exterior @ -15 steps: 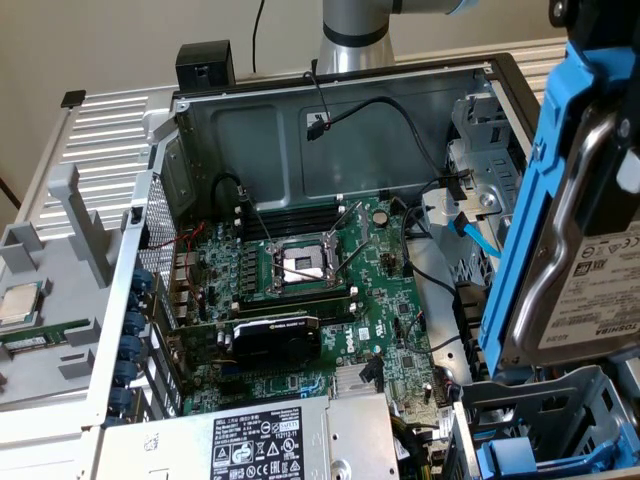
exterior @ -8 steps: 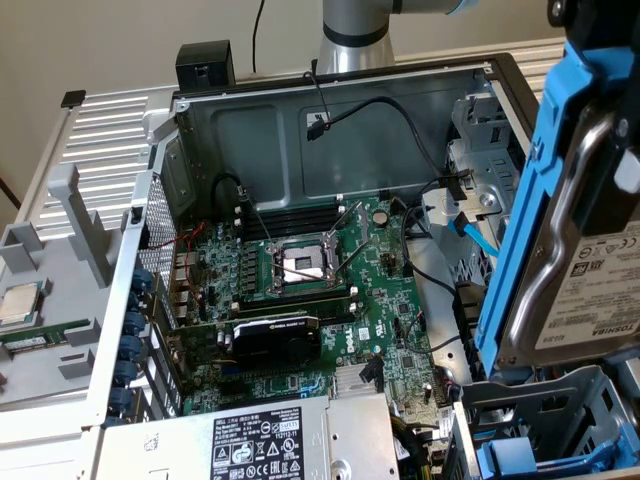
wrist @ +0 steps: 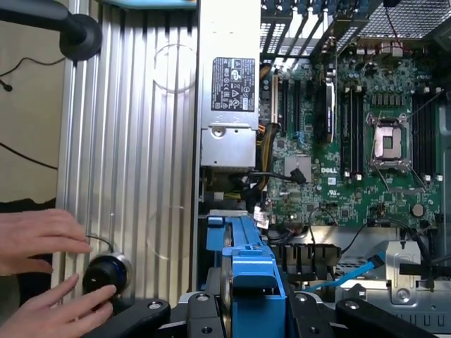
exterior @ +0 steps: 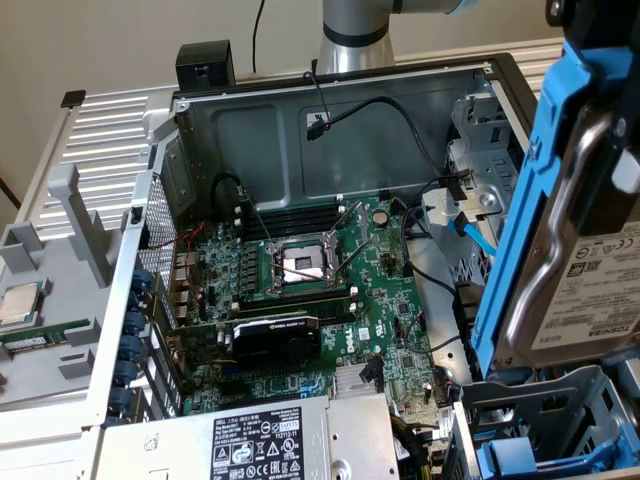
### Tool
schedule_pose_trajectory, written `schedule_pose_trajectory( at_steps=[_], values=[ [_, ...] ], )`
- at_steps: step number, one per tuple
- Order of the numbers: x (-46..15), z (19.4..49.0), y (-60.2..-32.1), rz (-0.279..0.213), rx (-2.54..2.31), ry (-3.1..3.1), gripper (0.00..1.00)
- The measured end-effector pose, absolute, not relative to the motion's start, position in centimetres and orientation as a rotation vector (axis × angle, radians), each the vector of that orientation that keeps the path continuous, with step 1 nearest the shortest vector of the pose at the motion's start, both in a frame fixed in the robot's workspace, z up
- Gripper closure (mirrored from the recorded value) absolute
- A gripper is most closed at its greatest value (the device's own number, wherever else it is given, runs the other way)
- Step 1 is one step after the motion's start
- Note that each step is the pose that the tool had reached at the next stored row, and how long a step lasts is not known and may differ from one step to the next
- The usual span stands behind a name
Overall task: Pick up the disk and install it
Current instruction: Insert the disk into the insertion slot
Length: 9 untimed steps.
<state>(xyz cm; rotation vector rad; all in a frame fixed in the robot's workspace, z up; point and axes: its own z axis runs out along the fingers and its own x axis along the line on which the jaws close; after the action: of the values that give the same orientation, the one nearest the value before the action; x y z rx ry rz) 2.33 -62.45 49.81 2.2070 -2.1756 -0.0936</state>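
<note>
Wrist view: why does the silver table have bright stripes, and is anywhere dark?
In the wrist view, light glints along the ridges of the ribbed table; in the exterior view, a metal edge shines on the disk near the camera, while the back wall of the computer case looks dimmer.

robot pc-assembly lab bench
open tower case (exterior: 300, 130) on ribbed aluminium table (exterior: 100, 130); robot arm base (exterior: 352, 35) behind; motherboard (exterior: 385, 255) exposed

Disk (exterior: 600, 285): rectangular silver metal hard drive with a white printed Toshiba label on its broad face, clipped in a bright blue plastic carrier frame (wrist: 248, 278). Held aloft on edge, leaning steeply, at the exterior view's right. It hangs just above the grey drive cage (exterior: 545, 400) of the open computer case.
</note>
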Motion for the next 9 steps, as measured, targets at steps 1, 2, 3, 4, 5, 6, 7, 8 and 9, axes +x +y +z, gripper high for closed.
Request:
schedule_pose_trajectory(
  at_steps=[1,2,3,4,5,6,7,8,9],
  values=[
    [2.34,49.81,-62.45,-0.095,2.206,-2.175,0.63],
    [2.35,49.81,-62.45,-0.096,2.206,-2.174,0.63],
    [2.36,49.81,-62.45,-0.098,2.205,-2.173,0.63],
    [2.36,49.81,-62.45,-0.099,2.205,-2.173,0.63],
    [2.36,49.81,-62.45,-0.100,2.204,-2.172,0.63],
    [2.36,49.81,-62.45,-0.100,2.204,-2.172,0.63],
    [2.37,49.81,-62.45,-0.100,2.204,-2.172,0.63],
    [2.37,49.81,-62.45,-0.100,2.205,-2.171,0.63],
    [2.37,49.81,-62.45,-0.100,2.206,-2.170,0.63]
  ],
)
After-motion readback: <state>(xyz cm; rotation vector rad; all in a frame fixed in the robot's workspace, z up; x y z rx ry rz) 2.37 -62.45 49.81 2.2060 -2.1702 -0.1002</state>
